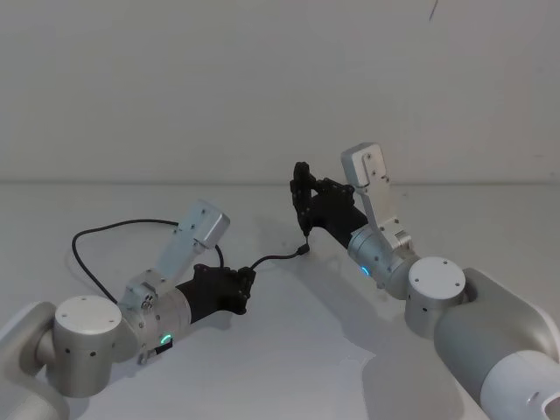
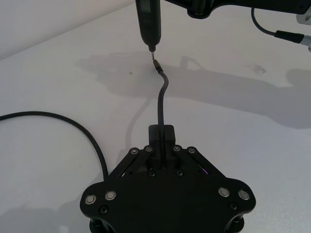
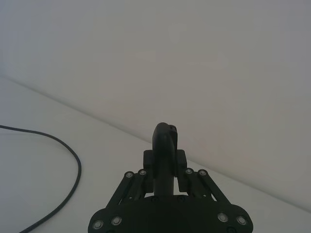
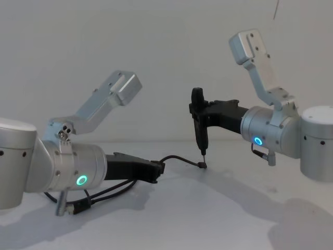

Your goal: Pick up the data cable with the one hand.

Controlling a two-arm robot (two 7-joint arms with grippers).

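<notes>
The data cable (image 1: 105, 229) is a thin black cord that loops on the white table behind my left arm. My left gripper (image 1: 248, 282) is shut on it near one end. A short stretch of the cable (image 2: 162, 94) rises from the closed fingers (image 2: 162, 133) to a small plug (image 2: 156, 65), also seen from the chest as the plug (image 4: 202, 164). My right gripper (image 4: 200, 119) is held above the table and is shut on an upright black pen-shaped tool (image 4: 198, 127). The tool's tip (image 2: 151, 47) hangs just above the plug. The tool (image 3: 165, 141) sits between the right fingers.
The white table (image 1: 289, 350) meets a plain white wall (image 1: 262, 87) behind. More cord (image 3: 73, 170) curves over the table. A short dark lead with a metal plug (image 2: 289, 35) hangs at the right arm's wrist.
</notes>
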